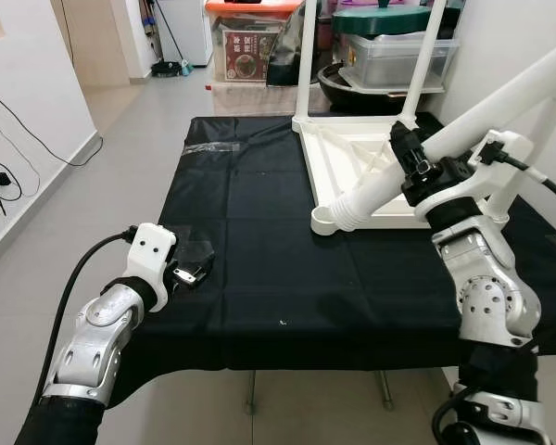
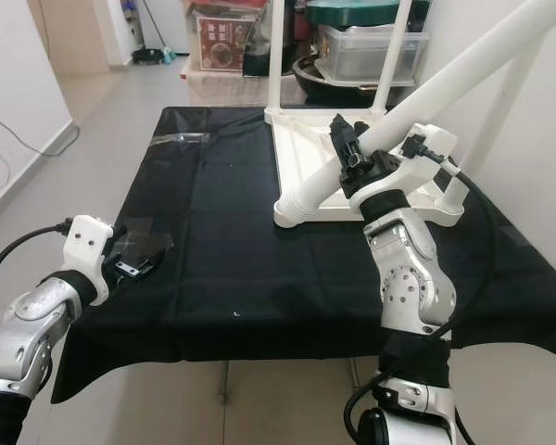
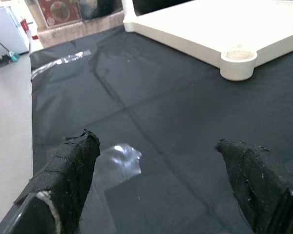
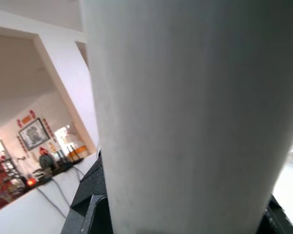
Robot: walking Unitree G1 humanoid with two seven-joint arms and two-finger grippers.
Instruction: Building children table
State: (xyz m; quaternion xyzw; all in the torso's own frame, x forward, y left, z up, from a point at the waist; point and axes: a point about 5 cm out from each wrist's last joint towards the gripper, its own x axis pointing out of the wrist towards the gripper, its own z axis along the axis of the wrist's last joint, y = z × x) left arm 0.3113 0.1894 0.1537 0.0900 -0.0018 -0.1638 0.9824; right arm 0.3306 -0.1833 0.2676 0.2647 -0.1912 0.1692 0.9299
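Observation:
A white children's table top (image 1: 352,153) lies upside down on the black-covered table (image 1: 259,278), at the back right. Two white legs (image 1: 306,56) stand upright in its far corners. My right gripper (image 1: 410,158) is shut on another white leg (image 1: 500,107), held tilted, with its ribbed lower end (image 1: 345,211) over the near-left corner. In the left wrist view that corner socket (image 3: 238,57) is empty. The held leg (image 4: 185,117) crosses the right wrist view, between black fingers (image 4: 88,204). My left gripper (image 3: 156,146) is open at the cloth's front left, above a clear plastic wrapper (image 3: 118,161).
Storage boxes (image 1: 250,46) and a dark pot with plastic bins (image 1: 389,56) stand on a low, covered surface behind the table. A strip of clear plastic (image 1: 208,146) lies at the cloth's far left. A white wall runs along the right; cables (image 1: 0,176) hang on the left wall.

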